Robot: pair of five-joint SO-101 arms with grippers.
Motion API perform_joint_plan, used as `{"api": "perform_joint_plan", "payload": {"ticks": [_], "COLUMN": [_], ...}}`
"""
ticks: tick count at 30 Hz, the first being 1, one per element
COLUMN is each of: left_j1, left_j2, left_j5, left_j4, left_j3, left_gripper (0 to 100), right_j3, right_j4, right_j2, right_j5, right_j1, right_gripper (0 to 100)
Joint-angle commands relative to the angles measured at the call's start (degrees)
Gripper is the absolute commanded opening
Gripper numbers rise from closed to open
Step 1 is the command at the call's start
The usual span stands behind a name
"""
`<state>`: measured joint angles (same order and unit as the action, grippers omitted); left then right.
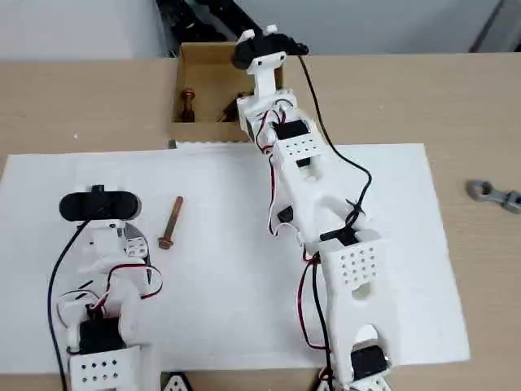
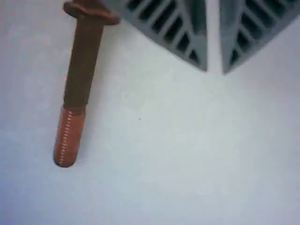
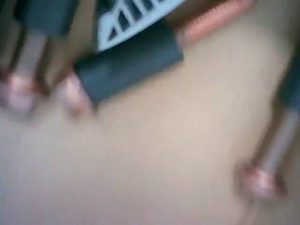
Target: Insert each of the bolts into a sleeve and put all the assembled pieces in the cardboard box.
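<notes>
A bare copper-coloured bolt (image 1: 170,222) lies on the white sheet (image 1: 220,269), and its thread end (image 2: 64,140) is close in the left wrist view. My left gripper (image 2: 213,51) hovers just beside the bolt's head, open by a narrow gap with nothing in it. At the back stands the cardboard box (image 1: 181,81), and my right gripper (image 1: 243,111) is down inside it. A bolt in a black sleeve (image 3: 126,61) sits right against that gripper. Two more assembled pieces (image 3: 28,56) (image 3: 276,140) lie on the box floor, one of them also seen from above (image 1: 188,104).
A metal wrench (image 1: 492,194) lies on the bare table at the far right. The right arm (image 1: 326,204) stretches across the middle of the sheet toward the box. Open sheet lies between the two arms.
</notes>
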<state>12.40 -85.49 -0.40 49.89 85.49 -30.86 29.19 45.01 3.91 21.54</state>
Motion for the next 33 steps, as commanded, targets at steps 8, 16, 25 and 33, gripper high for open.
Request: {"api": "perform_joint_plan", "payload": {"ticks": [8, 16, 25, 33], "left_j1": [0.4, -0.2, -0.2, -0.3], "left_j2": [0.4, 0.4, 4.6, 35.2], "left_j5": [0.4, 0.4, -2.0, -1.8], "left_j4": [7.7, 9.5, 9.1, 7.9], "left_j3": [-5.1, -6.0, -7.4, -26.6], "left_gripper": [11, 14, 13, 13], "right_j3": [-2.8, -2.8, -2.8, -0.6], "right_j4": [14.3, 42.2, 60.3, 66.4], "right_j2": [-20.3, -29.8, -42.9, -53.0], "right_j5": [0.5, 0.3, 0.4, 0.2], "right_j1": [1.3, 0.9, -0.5, -2.8], "right_gripper": [13.3, 21.1, 15.7, 16.2]}}
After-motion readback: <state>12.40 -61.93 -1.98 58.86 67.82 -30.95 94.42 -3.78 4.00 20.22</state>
